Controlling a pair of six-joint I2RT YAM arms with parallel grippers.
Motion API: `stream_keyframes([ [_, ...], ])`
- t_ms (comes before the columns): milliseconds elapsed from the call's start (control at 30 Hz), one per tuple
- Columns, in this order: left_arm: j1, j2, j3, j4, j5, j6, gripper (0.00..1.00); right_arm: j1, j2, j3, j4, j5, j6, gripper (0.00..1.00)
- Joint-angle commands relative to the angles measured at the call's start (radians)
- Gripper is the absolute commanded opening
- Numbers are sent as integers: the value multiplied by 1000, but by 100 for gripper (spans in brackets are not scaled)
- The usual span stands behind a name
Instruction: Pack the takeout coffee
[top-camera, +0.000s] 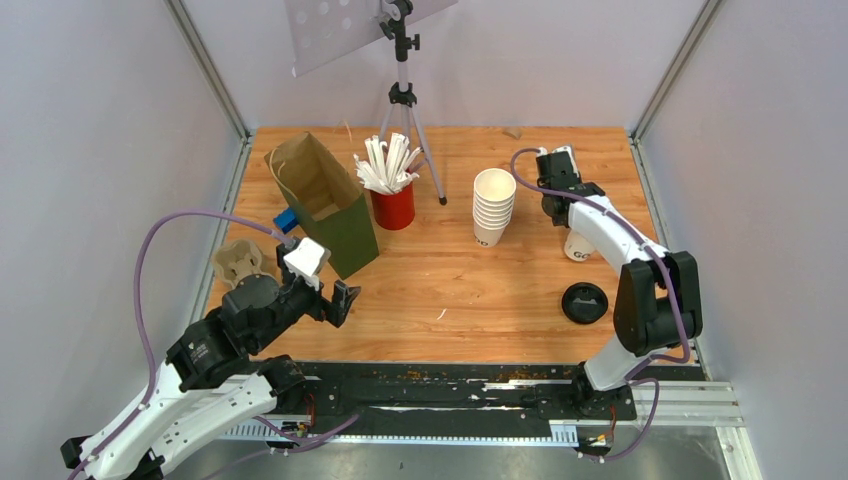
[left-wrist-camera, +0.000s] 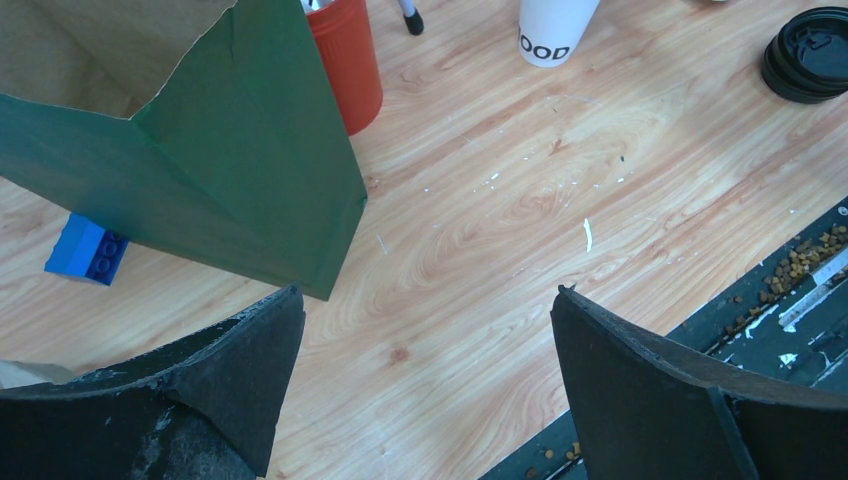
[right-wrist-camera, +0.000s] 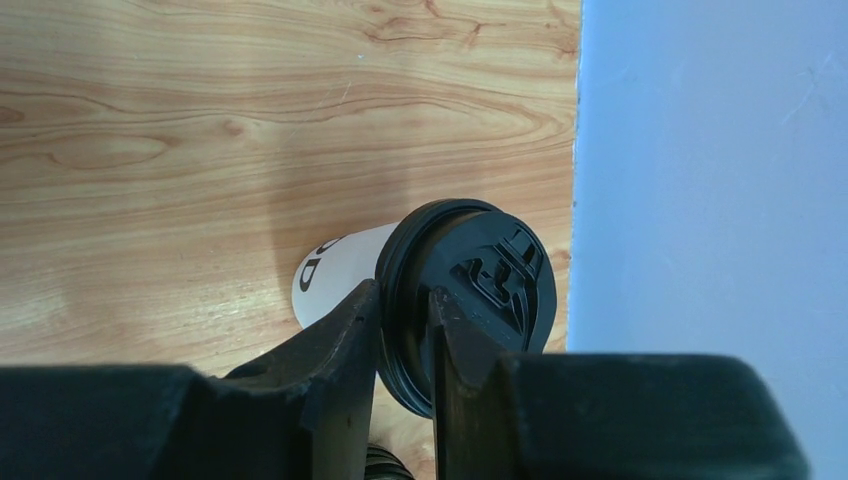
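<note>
The takeout coffee cup (right-wrist-camera: 335, 270) is a white paper cup standing near the table's right edge, with a round black lid (right-wrist-camera: 480, 285) over its mouth. My right gripper (right-wrist-camera: 405, 320) is opening at the lid's rim, one finger outside the rim and one on the lid's top. In the top view the cup (top-camera: 577, 248) shows only partly beneath the right arm, and the fingers there are hidden. My left gripper (left-wrist-camera: 425, 300) hangs wide open over bare wood, holding nothing, just in front of the green paper bag (left-wrist-camera: 230, 150).
The open paper bag (top-camera: 325, 200) stands at the back left beside a red cup of straws (top-camera: 393, 205). A stack of white cups (top-camera: 493, 205), spare black lids (top-camera: 585, 302), a tripod (top-camera: 402, 100), a cardboard carrier (top-camera: 238, 262) and a blue brick (top-camera: 287, 220) share the table.
</note>
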Motion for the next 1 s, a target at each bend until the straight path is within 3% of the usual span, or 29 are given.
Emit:
stream_keyframes([
  [0, -3, 2, -2, 38, -7, 14, 100, 4, -42, 8, -47, -39, 70, 25],
  [267, -2, 8, -1, 33, -12, 13, 100, 4, -71, 215, -269, -91, 89, 35],
  [467, -3, 15, -2, 32, -14, 13, 100, 5, -72, 383, -394, -294, 181, 40],
  [733, -3, 15, -2, 29, -19, 12, 100, 4, -124, 411, -297, -656, 379, 40],
  [967, -2, 17, -4, 31, -16, 14, 100, 36, -112, 429, -253, -690, 457, 43],
])
